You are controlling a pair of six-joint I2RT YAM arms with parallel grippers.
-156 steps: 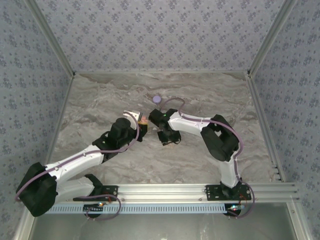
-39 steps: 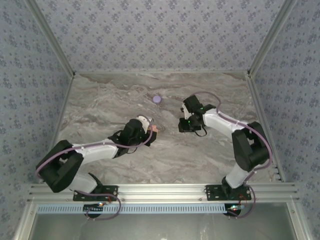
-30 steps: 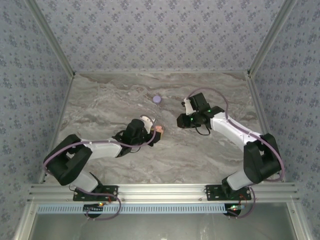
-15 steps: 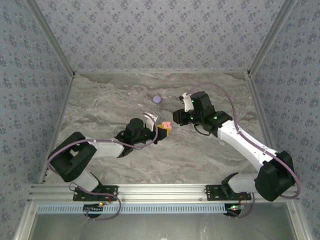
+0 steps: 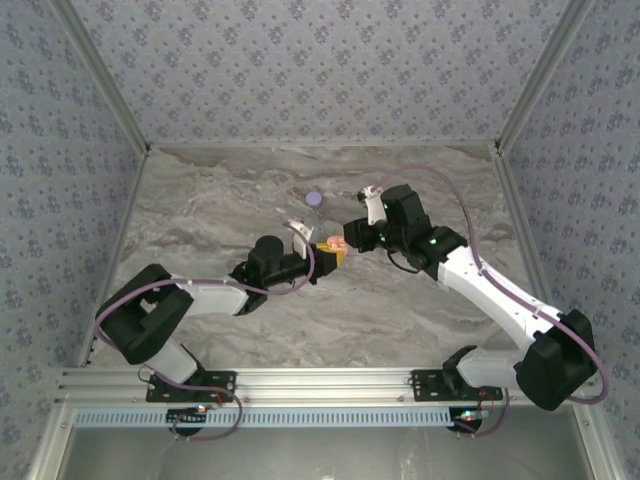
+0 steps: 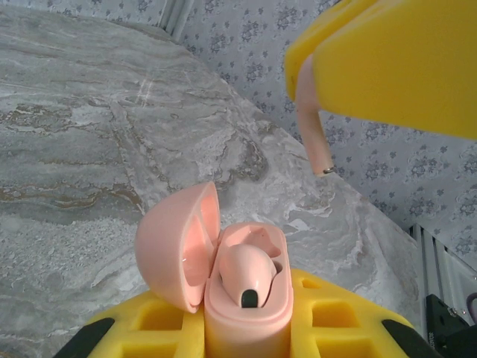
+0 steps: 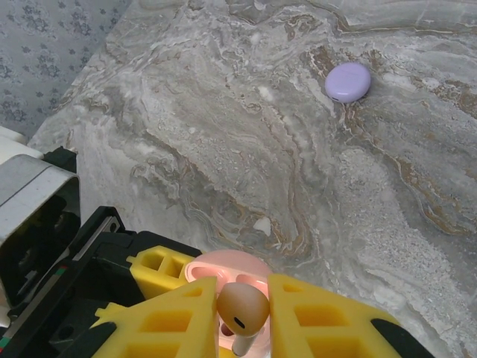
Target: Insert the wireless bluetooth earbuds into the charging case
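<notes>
**A:** What has changed for us in the last second?

**B:** We've brought the arms together. A second ago the right gripper (image 5: 351,238) sat a short way to the right of the left gripper (image 5: 327,256). Now the two almost meet over the middle of the surface (image 5: 400,300).

**A:** And what are we holding?

**B:** Our left gripper is clamped narrow on the pink charging case (image 6: 242,317), its lid (image 6: 177,246) swung open to the left. The first earbud (image 6: 246,274) is already seated inside. Our right gripper pinches the second earbud (image 7: 242,307), stem pointing down, just above the case and not yet touching it.

**A:** So the carry is over?

**B:** We think so. What's left is the fine part: lining the stem up with the free socket, which we take to be beside the seated bud, then lowering it in. The purple disc (image 7: 348,81) lies well apart on the surface and plays no part.
</notes>
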